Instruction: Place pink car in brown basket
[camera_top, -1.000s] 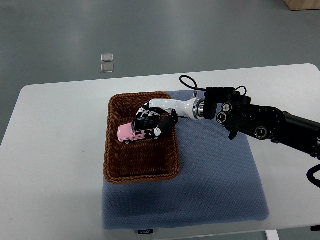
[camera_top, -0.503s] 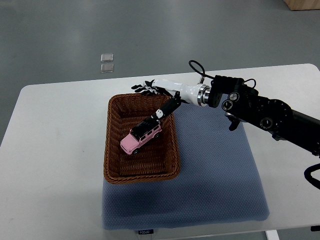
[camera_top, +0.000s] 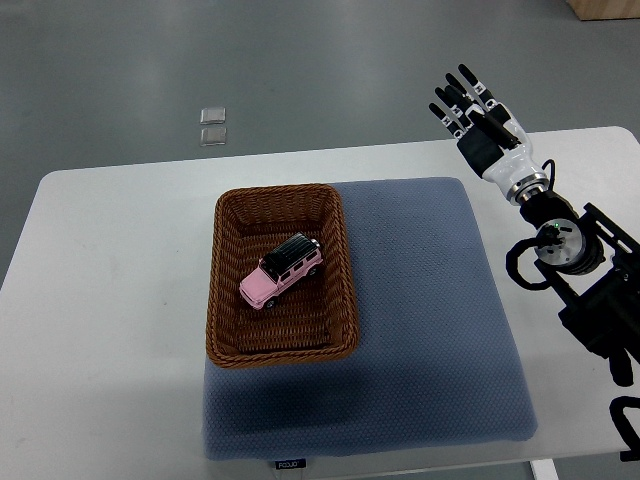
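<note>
While your right hand (camera_top: 480, 125) hangs up past the far right corner of the blue foam pad (camera_top: 430, 330), fingers spread wide and holding nothing, the pink car (camera_top: 281, 273) sits inside the brown wicker basket (camera_top: 225, 300). You can see it lies diagonal on the basket floor, roughly centre, black roof up, clear of the hand. Basket rests on the pad's left part, its left side overhanging onto the white table (camera_top: 110, 300). Two small clear squares (camera_top: 213, 126) lie on the grey floor beyond the basket's far side. Your left arm doesn't show.
</note>
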